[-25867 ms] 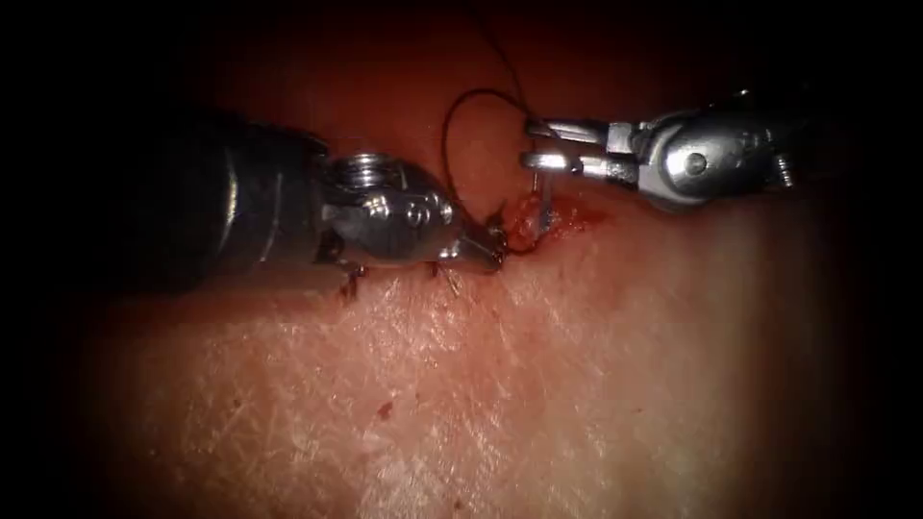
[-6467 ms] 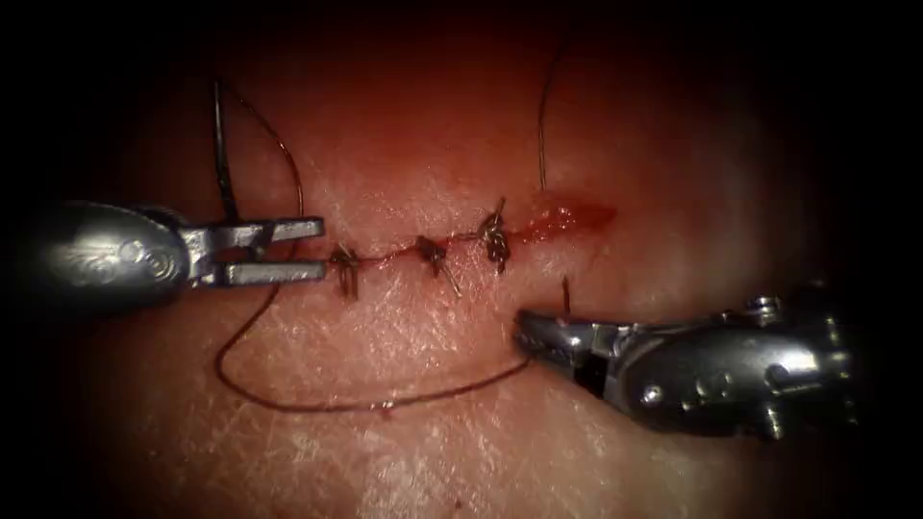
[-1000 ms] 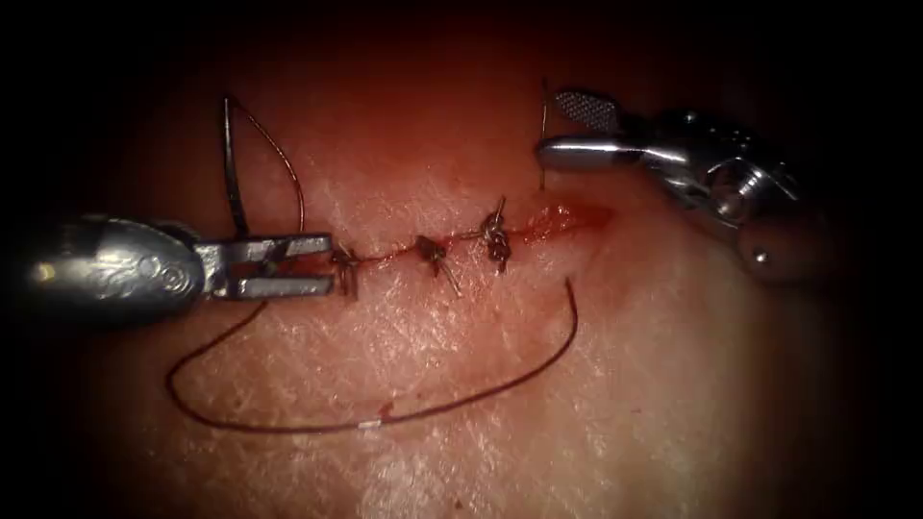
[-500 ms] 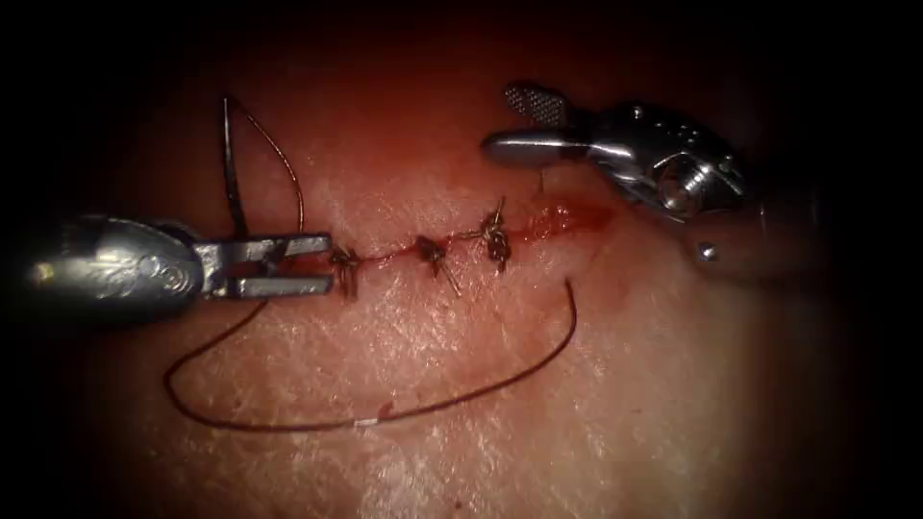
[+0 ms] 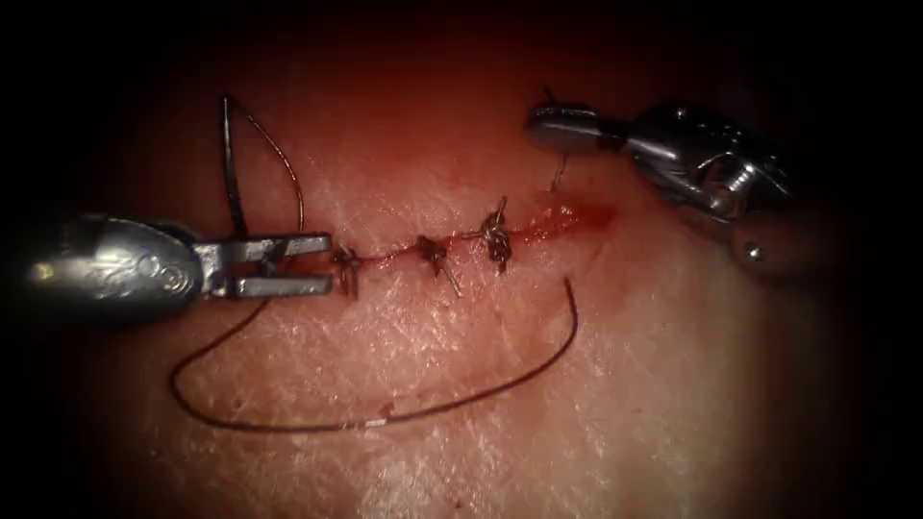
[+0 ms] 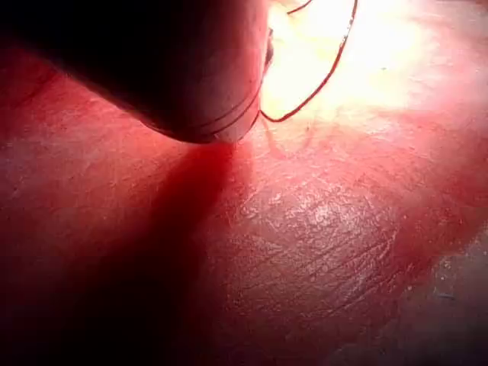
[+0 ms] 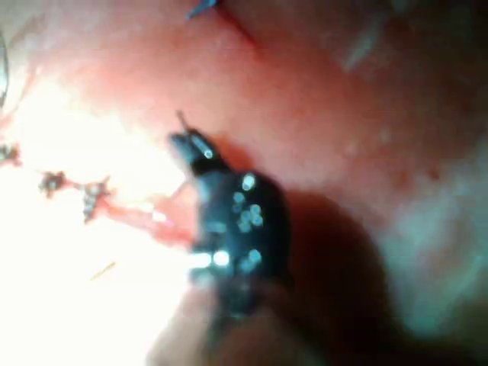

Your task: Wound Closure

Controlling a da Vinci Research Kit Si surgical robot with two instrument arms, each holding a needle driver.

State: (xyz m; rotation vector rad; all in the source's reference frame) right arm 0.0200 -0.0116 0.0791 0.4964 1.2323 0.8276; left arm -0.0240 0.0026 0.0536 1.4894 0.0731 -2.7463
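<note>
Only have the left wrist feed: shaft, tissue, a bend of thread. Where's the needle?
Observer: In the left claw, gripped near its lower end. The needle stands up, clear of the tissue.
Operator: Right claw?
Observer: The right claw is shut on a short thread end that rises from the right end of the cut.
Operator: Stitches?
Observer: Three knots sit along the cut; its right end has none.
</note>
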